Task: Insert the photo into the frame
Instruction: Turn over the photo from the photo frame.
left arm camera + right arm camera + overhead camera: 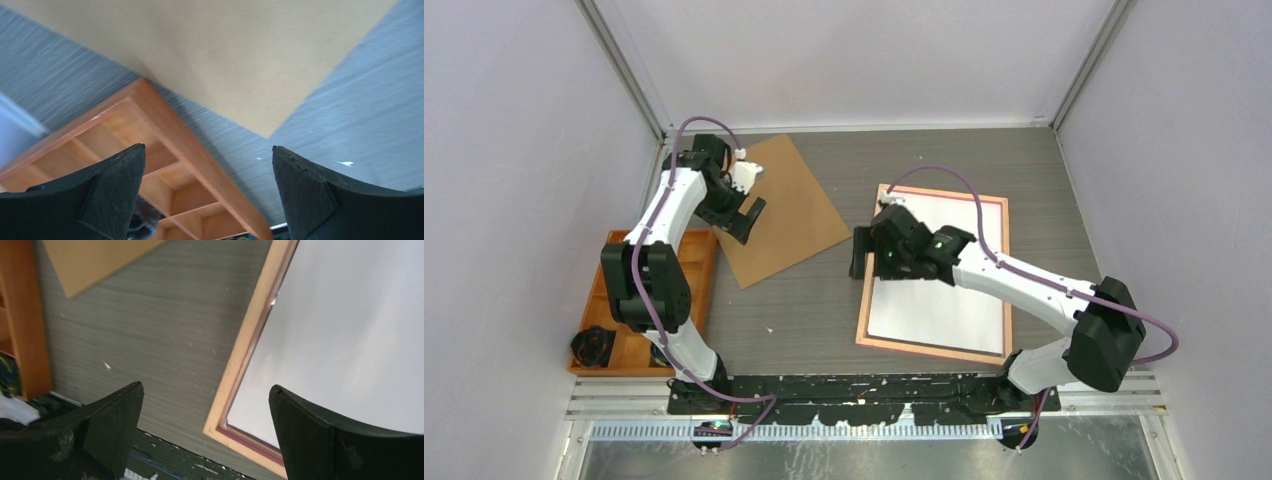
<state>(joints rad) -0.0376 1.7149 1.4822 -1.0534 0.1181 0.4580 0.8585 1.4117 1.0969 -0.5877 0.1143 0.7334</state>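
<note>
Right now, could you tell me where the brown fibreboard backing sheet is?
In the top view, the brown fibreboard backing sheet lies on the grey table, left of centre, between the orange compartment tray and the thin-bordered rectangular frame.

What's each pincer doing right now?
Left pincer: open, empty, near the backing board.
Right pincer: open, empty, by the frame edge.

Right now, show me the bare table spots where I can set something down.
Widest bare patch: the middle, between the board, tray and frame. A narrower strip lies right of the frame. Crowded: the frame's left edge, under the open right gripper.
</note>
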